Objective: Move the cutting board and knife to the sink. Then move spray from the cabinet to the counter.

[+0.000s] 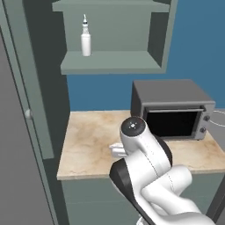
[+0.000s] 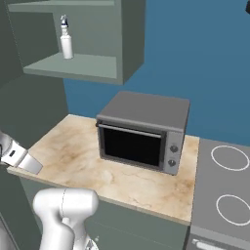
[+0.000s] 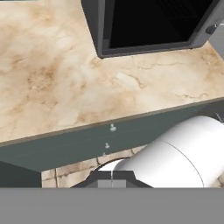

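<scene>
Nearest to us, the gripper (image 2: 22, 160) hangs low at the front edge of the counter (image 1: 88, 145); its jaws are fully closed and hold nothing. The counter is a flat beige marbled stone with brown veins, above grey-green fronts. Further back stands a grey box-shaped oven (image 2: 141, 132) with a dark glass door. Farthest, the spray (image 1: 85, 37), a slim white bottle, stands upright on the lower shelf of the open cabinet (image 1: 110, 63), its long axis vertical.

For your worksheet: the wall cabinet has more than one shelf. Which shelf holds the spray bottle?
The lower shelf of the cabinet. The spray stands upright near that shelf's left end; the shelf above carries nothing visible.
</scene>
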